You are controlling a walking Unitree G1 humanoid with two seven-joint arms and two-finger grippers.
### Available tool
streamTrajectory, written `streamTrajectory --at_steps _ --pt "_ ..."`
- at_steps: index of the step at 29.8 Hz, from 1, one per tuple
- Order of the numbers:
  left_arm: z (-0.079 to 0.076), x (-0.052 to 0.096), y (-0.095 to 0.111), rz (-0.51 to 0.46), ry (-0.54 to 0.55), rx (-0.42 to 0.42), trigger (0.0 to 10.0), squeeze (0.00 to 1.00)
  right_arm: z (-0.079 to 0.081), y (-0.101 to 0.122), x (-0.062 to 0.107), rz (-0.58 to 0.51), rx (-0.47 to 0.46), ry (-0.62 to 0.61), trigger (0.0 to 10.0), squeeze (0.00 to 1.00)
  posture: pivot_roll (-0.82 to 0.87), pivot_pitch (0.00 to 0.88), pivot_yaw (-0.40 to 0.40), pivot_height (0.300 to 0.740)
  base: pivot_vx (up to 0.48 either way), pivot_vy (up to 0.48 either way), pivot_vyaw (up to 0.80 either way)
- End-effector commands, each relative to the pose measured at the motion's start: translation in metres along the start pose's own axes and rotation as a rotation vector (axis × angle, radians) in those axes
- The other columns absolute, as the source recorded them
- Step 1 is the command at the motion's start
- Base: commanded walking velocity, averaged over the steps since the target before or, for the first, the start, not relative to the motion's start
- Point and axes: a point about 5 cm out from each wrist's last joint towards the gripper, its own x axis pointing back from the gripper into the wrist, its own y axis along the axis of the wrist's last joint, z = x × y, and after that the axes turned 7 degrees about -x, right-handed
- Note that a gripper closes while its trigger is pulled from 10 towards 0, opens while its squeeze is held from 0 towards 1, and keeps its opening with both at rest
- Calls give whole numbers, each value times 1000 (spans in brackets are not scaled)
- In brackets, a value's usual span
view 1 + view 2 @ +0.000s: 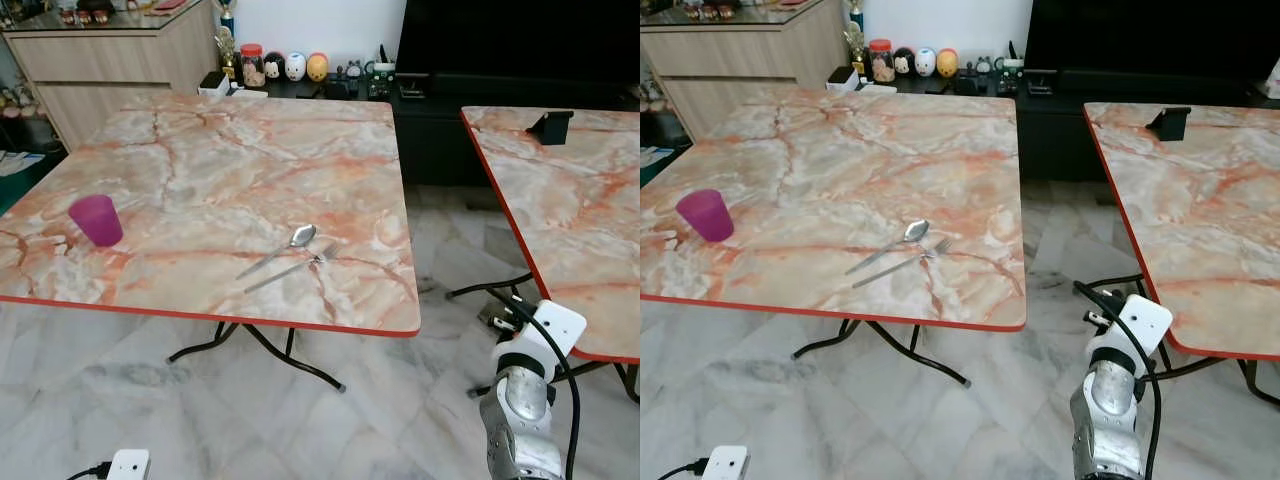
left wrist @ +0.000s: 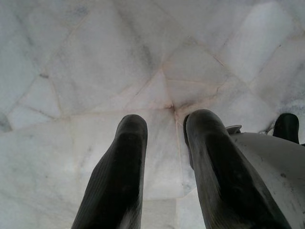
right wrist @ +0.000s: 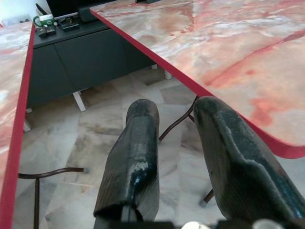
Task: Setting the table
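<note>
A spoon and a fork are laid side by side, close together, on the marble-patterned table, toward its near right part and angled alike. A purple cup is stood upright near the table's near left edge, well apart from the cutlery; what it holds cannot be made out. A second table of the same pattern is set to the right, with a gap of floor between the two, and a small black stand is seen on its far part. A jar with a red lid and some small round figurines are lined up on the low dark cabinet behind the tables.

The right arm is held low beside the second table's near corner. In the right wrist view, the right gripper is pointed along the gap between the two tables, above the floor, with its fingers apart and nothing between them. In the left wrist view, the left gripper is pointed down at the pale marble floor, its fingers likewise parted and empty.
</note>
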Motion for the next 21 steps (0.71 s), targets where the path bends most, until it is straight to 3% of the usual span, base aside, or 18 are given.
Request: streamTrajectory --at_steps 1,4,6,9,16,21 --pt "1 1 -3 13 1 -1 10000 0 9 5 -1 -25 -22 27 10000 0 2 0 -5 740 0 0 0" --pt "1 1 -4 15 2 3 10000 0 24 18 1 -114 -19 126 10000 0 0 0 -4 740 0 0 0" --pt "1 1 -4 18 2 6 10000 0 42 29 5 -186 -5 262 10000 0 -1 0 -5 740 0 141 0" --pt "1 1 -4 19 2 7 10000 0 54 38 9 -237 10 339 10000 0 -1 0 -5 740 0 298 0" --pt "1 1 -4 18 1 8 10000 0 71 55 11 -297 13 406 10000 0 -1 0 -8 740 0 332 0" --pt "0 1 -4 18 2 10 10000 0 74 59 11 -318 8 427 10000 0 1 0 -10 740 0 345 586"
